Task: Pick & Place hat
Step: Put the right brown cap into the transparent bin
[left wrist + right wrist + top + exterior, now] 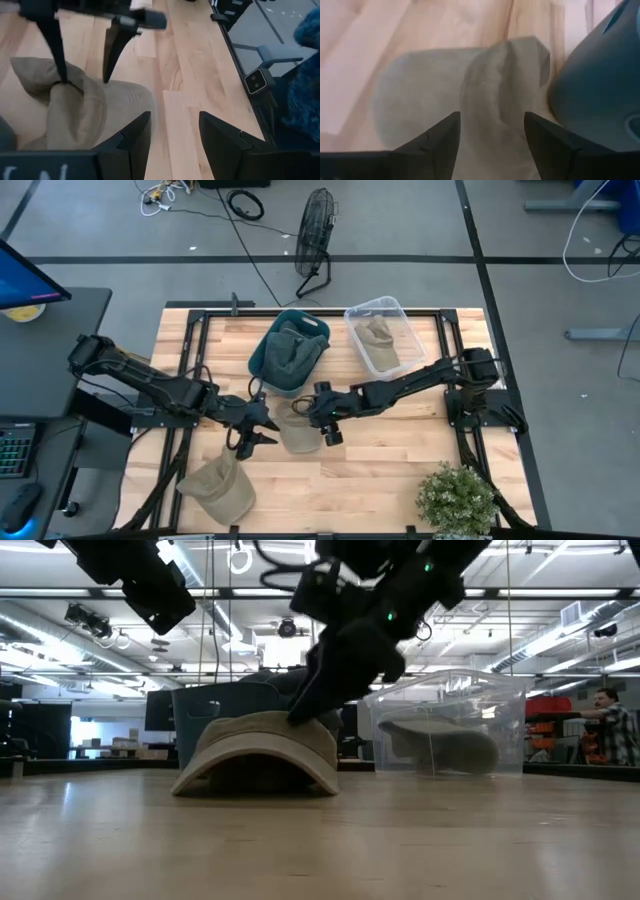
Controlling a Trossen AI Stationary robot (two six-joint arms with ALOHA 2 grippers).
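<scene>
A khaki hat (298,432) lies in the middle of the table, resting on its brim and rim edges (260,745). My right gripper (324,420) is open and down on its crown, which shows between its fingers in the right wrist view (492,135). My left gripper (264,425) is open and hangs above the table at the hat's left side, touching nothing; the hat (95,115) lies just beyond its fingers (172,142). A second khaki hat (218,488) lies near the table's near left corner. My right gripper comes at the hat from above, slanting in from the table's right, with its open fingers astride the crown (487,95). One fingertip (61,75) sits in a crease of the bunched crown (67,90). Whether the other fingertip (106,75) touches the cloth, I cannot tell. The hat stays on the table.
A teal bin (262,362) with hats in it stands just beyond the hat, toward the far edge. A clear plastic bin (400,312) holding one hat is to its right. A potted plant (455,498) fills the near right corner. A person (610,725) stands in the room behind.
</scene>
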